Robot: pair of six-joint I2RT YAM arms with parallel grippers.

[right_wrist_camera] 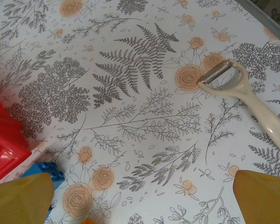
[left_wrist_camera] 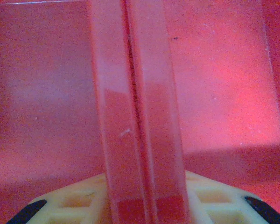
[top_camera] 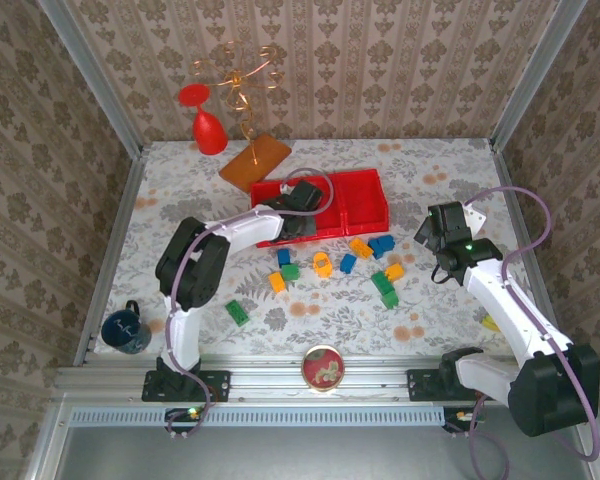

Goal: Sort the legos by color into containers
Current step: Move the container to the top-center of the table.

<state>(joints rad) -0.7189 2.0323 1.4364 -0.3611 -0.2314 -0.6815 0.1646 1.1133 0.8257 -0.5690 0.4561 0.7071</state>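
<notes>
The red tray (top_camera: 365, 192) lies at the back middle of the desk (top_camera: 310, 322). Its long axis runs left to right, with the right end a little farther back. The legos (top_camera: 323, 265) are scattered on the desk in front of it, green, orange and blue, none seen inside. The left hand (top_camera: 302, 205) is down in the tray; its wrist view shows a divider (left_wrist_camera: 140, 116) running straight up the frame, and I cannot tell whether that hand is released or clenched. The right hand (top_camera: 442, 232) hangs right of the tray, fingers (right_wrist_camera: 18, 198) spread wide and grasping nothing. A blue lego (right_wrist_camera: 42, 170) sits by its left finger, and a peeler (right_wrist_camera: 233, 84) lies farther off.
</notes>
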